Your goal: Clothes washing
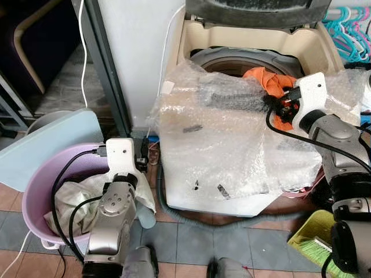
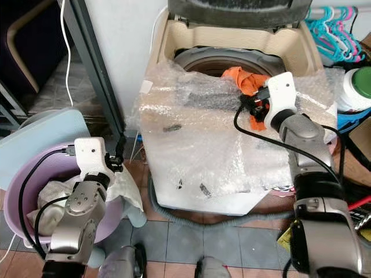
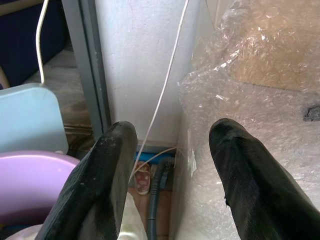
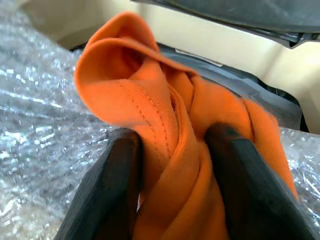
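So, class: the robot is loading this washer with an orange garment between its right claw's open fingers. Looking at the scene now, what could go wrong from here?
1. The orange garment, lying between the right claw's open fingers, hangs over the drum's rim, so it may drape outside the washer rather than drop in.
2. Loose bubble wrap covers the washer's front; the cloth or claw could snag and drag it.
3. The left claw is open above the purple basin, holding nothing.

One arm reaches out, the other waits low.

The right arm stretches forward and up, and its right claw (image 4: 172, 185) has both black fingers (image 4: 107, 190) spread apart around the orange cloth (image 4: 165, 125). The left arm is bent and held low by the robot's side. Its left claw (image 3: 172, 175) points forward with its two black fingers spread wide apart, holding nothing.
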You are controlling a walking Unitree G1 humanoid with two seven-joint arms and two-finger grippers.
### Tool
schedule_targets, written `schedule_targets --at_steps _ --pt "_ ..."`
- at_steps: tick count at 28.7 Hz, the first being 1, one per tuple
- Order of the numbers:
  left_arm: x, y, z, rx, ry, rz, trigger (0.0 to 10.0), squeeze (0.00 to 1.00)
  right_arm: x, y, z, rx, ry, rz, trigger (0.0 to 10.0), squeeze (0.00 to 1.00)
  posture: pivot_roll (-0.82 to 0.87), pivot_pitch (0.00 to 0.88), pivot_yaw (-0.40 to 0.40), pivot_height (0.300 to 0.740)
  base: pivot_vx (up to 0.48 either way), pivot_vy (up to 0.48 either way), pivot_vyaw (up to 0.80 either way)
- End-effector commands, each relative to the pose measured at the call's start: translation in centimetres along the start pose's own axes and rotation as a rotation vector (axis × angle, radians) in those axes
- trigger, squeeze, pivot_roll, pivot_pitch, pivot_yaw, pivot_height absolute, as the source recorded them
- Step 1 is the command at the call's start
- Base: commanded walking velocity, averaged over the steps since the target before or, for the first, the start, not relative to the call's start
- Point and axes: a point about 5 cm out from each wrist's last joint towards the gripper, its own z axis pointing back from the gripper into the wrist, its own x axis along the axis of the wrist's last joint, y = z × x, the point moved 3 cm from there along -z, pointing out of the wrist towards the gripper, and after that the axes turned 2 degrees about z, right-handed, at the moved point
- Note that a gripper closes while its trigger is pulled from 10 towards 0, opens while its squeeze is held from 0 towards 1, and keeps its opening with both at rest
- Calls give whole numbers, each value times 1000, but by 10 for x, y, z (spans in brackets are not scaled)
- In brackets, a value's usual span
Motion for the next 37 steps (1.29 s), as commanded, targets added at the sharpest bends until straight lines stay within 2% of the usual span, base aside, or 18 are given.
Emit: schedule_targets --at_steps 1,2,3,4,5,7,8,11,12,18,20,21,22,23,25,29,33,37 --pt "1 -4 0 -3 -5 12 10000 0 69 -31 3 -139 -252 -40 0 0 -1 85 -22 740 0 0 0" --pt "1 -4 -1 -1 -6 12 10000 0 77 -28 4 -105 -287 -52 1216 0 -3 84 -24 740 0 0 0" --pt "1 -4 -1 -1 -6 12 10000 0 77 -28 4 -105 -287 -52 1216 0 -3 84 -24 740 0 0 0" --pt "0 -3 -1 3 -6 13 10000 0 80 -21 4 -31 -302 -43 7490 0 -4 83 -26 740 0 0 0" --pt "0 -3 0 4 -5 14 10000 0 80 -14 7 27 -308 -27 10000 0 -6 82 -27 740 0 0 0" --pt "-1 -3 0 5 -4 15 10000 0 79 -12 8 53 -312 -21 10000 0 -6 82 -27 740 0 0 0" --pt "-2 -4 0 4 -1 16 10000 0 75 -3 12 157 -301 -40 10000 1000 -8 82 -27 740 0 0 0" --pt "-2 -5 0 0 1 19 10000 0 71 9 21 302 -286 -63 10000 1000 -13 79 -26 740 0 0 0" --pt "-2 -5 -1 -2 1 20 10000 0 70 14 28 368 -284 -31 10000 1000 -17 76 -24 740 0 0 0" --pt "-2 -8 -3 -17 1 18 10000 0 60 18 45 519 -216 5 10000 1000 -24 70 -19 740 0 0 0" --pt "-2 -8 -4 -18 0 18 10000 0 60 21 56 628 -181 -24 10000 1000 -25 69 -18 740 0 0 0" --pt "-2 -8 -5 -18 1 17 10000 0 57 22 60 653 -158 17 10000 886 -23 68 -18 740 0 0 0" --pt "-2 -8 -5 -18 1 17 10000 0 55 23 62 666 -141 50 10000 886 -23 68 -18 740 0 0 0" --pt "-2 -8 -5 -18 1 16 10000 0 51 21 62 654 -116 97 10000 345 -22 67 -19 740 0 0 0" --pt "-3 -8 -4 -17 1 14 10000 0 46 11 52 556 -93 105 10000 376 -22 67 -20 740 0 0 0" --pt "-3 -8 -4 -16 1 14 10000 0 35 13 45 509 -48 201 10000 412 -19 69 -20 740 0 0 0" --pt "-3 -8 -3 -17 2 13 10000 0 17 20 39 493 22 207 10000 388 -13 75 -18 740 0 0 0" --pt "-4 -6 -3 -14 5 8 10000 0 4 1 21 294 91 243 10000 302 -11 80 -21 740 0 0 0"
